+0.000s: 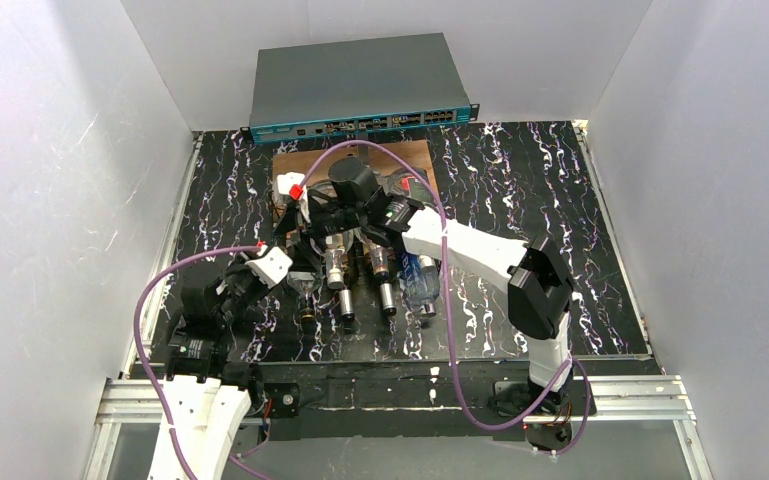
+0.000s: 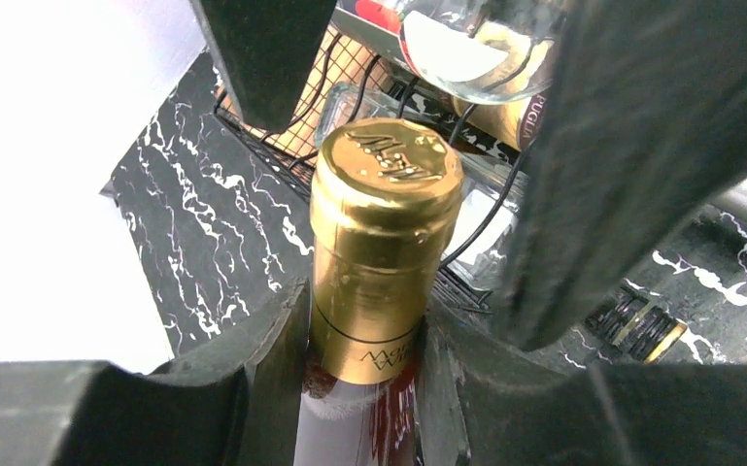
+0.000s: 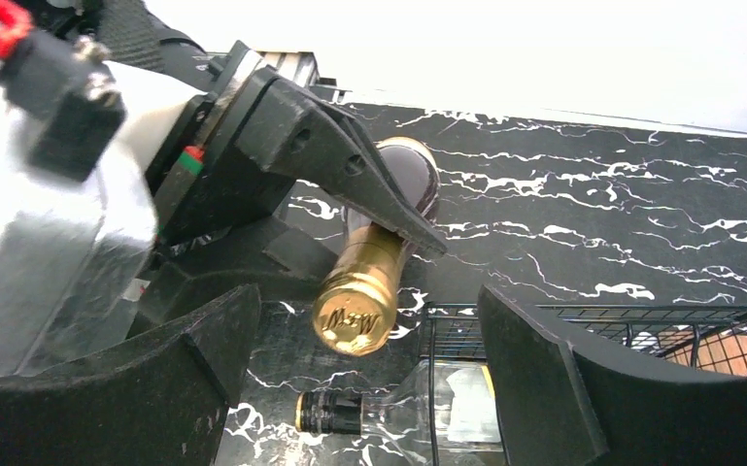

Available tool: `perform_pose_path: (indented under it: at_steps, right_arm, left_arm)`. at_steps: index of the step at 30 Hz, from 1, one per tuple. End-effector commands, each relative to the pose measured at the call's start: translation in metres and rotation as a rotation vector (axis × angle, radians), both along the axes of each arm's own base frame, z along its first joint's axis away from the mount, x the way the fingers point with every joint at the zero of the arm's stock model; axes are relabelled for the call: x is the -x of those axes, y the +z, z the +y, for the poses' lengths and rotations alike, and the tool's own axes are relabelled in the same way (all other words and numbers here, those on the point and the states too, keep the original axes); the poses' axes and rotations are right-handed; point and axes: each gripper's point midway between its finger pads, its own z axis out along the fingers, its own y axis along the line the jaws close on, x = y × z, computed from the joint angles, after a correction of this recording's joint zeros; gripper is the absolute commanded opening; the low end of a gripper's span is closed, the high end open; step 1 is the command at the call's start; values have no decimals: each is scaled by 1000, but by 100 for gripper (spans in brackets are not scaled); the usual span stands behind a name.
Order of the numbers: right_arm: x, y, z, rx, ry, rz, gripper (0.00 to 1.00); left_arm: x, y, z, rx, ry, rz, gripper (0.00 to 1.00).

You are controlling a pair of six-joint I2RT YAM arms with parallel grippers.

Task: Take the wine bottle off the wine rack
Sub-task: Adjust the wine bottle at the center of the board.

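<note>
Removal step: left end effector (image 2: 364,340) is clamped on the wine bottle (image 2: 386,233) at its neck; right end effector (image 3: 367,311) stands apart, empty. Next, likely draw it back from the wine rack (image 2: 282,146) ahead.

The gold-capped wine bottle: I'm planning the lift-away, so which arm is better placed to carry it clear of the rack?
Left. The left gripper is shut on the neck of the wine bottle, so it can lift straight away. The right gripper is open and holds nothing.

Two white arms (image 1: 465,250) with black joints (image 1: 538,290), purple cables (image 1: 447,320), black claw fingers (image 3: 554,388), a red tab (image 1: 297,188).
</note>
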Motion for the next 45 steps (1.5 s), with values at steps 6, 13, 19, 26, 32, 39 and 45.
perform_pose_path:
  at_steps: [6,13,19,26,32,39,45]
  right_arm:
    - [37,87,-45,-168,225,-45,92]
    - [35,87,-65,-138,217,-40,93]
    - [21,86,-81,-110,152,-47,93]
    - [2,86,-104,-94,80,-59,94]
    - [-6,83,-117,-91,54,-62,94]
    - [-16,78,-129,-88,32,-45,94]
    - [-20,72,-134,-80,19,-33,94]
  left_arm:
    - [-21,27,23,30,160,-92,0]
    - [-41,54,34,76,251,-174,0]
    - [-70,91,48,144,344,-272,0]
    - [-111,140,70,280,447,-385,0]
    - [-143,183,85,367,484,-466,0]
    - [-174,201,95,400,477,-511,0]
    - [-184,183,104,481,493,-502,0]
